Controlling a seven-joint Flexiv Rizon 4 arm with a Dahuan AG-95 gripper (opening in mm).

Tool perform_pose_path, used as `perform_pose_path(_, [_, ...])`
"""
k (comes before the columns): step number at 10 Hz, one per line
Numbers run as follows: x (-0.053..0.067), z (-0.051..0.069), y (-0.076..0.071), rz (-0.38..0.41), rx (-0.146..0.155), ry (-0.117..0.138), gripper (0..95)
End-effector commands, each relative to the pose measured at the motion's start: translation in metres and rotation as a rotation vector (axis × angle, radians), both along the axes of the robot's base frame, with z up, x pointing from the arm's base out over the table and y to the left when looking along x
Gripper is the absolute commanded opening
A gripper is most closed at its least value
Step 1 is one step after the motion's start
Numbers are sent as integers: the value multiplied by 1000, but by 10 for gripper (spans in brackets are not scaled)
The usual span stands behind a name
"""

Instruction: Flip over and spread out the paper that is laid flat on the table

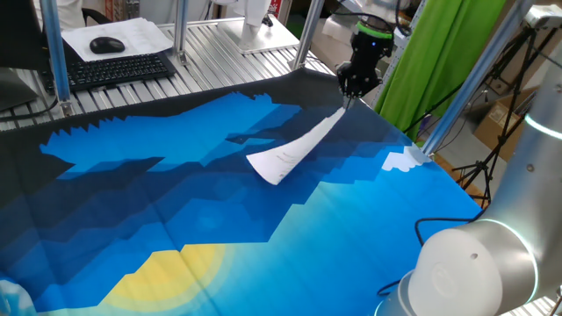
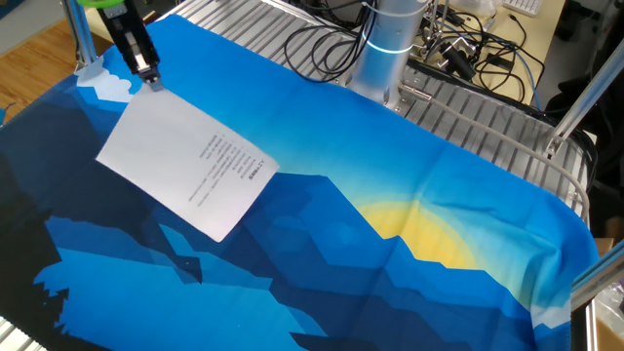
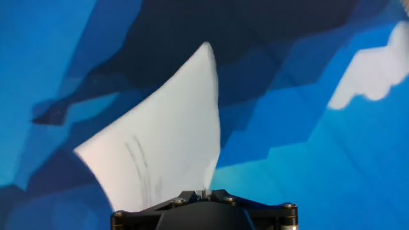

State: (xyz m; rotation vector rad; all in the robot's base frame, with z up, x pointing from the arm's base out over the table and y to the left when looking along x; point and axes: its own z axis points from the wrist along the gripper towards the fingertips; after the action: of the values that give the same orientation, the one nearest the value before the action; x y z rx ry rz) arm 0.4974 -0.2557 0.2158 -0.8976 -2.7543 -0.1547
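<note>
Near the table's far right corner, beside the small white patch, the gripper pinches one corner of the paper, fingers pressed together on it. That corner rides high while the opposite end sags to the cloth, printed face showing, presumably so the sheet can be swung over.

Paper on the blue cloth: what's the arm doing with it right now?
The gripper is shut on one corner of the paper and holds that corner up off the table. The sheet hangs from the grip in a curve, its far end low near the cloth. The printed face shows in the other fixed view. The flip looks under way, and the sheet is not yet spread flat.
</note>
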Motion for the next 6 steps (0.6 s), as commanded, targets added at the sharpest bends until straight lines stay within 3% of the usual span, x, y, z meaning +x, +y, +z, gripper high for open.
perform_pose_path(1, [-3, -4, 2, 9, -47, -51, 0])
perform_pose_path(2, [-3, -4, 2, 8, -46, -49, 0])
perform_pose_path(3, [-3, -4, 2, -9, -23, -44, 0])
perform_pose_path(4, [-3, -4, 2, -15, -27, -45, 0])
perform_pose_path(5, [-3, -4, 2, -20, -29, -54, 0])
perform_pose_path(6, [-3, -4, 2, -12, -51, -95, 0])
